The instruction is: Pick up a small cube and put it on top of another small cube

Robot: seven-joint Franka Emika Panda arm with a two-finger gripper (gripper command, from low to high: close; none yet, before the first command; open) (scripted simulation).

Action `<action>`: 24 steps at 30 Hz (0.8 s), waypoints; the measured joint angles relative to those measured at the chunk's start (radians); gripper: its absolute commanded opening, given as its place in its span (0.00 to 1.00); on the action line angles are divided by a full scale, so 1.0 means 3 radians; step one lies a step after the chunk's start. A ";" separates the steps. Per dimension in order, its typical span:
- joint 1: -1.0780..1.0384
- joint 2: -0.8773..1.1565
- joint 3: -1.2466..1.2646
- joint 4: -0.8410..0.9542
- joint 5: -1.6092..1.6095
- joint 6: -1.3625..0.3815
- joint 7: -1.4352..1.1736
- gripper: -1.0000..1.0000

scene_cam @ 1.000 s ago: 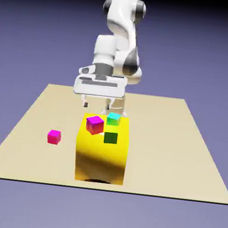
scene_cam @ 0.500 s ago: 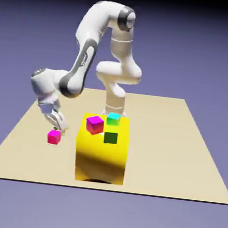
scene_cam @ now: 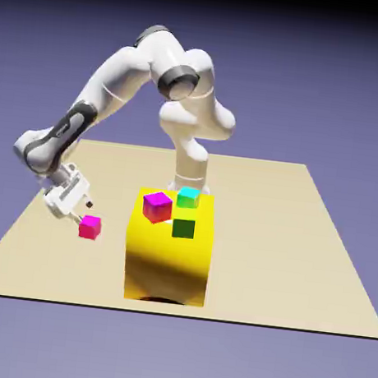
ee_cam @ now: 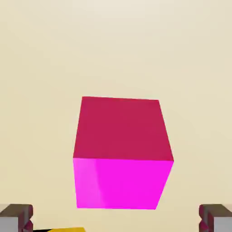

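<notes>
On the tan tabletop (scene_cam: pixel 261 242), toward the ext. view's left, sits the small pink cube (scene_cam: pixel 89 227), upright & well apart from the big yellow block (scene_cam: pixel 168 260), w/ bare tabletop between the 2. The white arm (scene_cam: pixel 118 81) arches over from its base (scene_cam: pixel 190 176) to the ext. view's left, bent down so that the gripper (scene_cam: pixel 84 212) is tilted, just beside & above the pink cube

Gripper is open: in the hand view its 2 fingertips (ee_cam: pixel 16 217) stand wide apart at the bottom L & R corners, nothing clamped btwn them. Pink cube shows large near mid-frame, w/ 1 crimson face & 1 bright magenta face, pale tabletop visible on both sides of it. At the hand view's bottom edge, L of middle, there's a bit of yellow & a black sliver

Over the yellow block's upper part, in the ext. view, 3 more cubes show: 1 w/ purple top & red sides (scene_cam: pixel 157 208) on the L, 1 cyan cube (scene_cam: pixel 188 197) at the block's far edge, & 1 dark green cube (scene_cam: pixel 184 227) nearer the cam. Purple-top cube looks slightly bigger than the pink 1; can't tell from this angle exactly how these 3 rest
</notes>
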State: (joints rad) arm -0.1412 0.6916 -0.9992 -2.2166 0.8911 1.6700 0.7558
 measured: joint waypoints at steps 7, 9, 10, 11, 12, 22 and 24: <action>-0.0320 0.0023 0.0665 -0.0196 0.0189 0.0536 -0.0059 0.00; -0.0262 0.0019 0.0545 -0.0161 0.0163 0.0439 -0.0050 0.00; -0.0204 0.0015 0.0424 -0.0125 0.0129 0.0342 -0.0039 0.00; -0.0146 0.0011 0.0303 -0.0089 0.0095 0.0244 -0.0028 0.00; -0.0088 0.0006 0.0183 -0.0054 0.0060 0.0147 -0.0017 0.00; -0.0116 -0.0773 0.0911 0.0251 0.0012 0.0171 0.1074 0.00; -0.0095 -0.0974 0.1095 0.0259 -0.0018 0.0229 0.1364 0.00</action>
State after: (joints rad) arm -0.1697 0.3992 -0.6707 -2.1388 0.8857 1.7388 1.1650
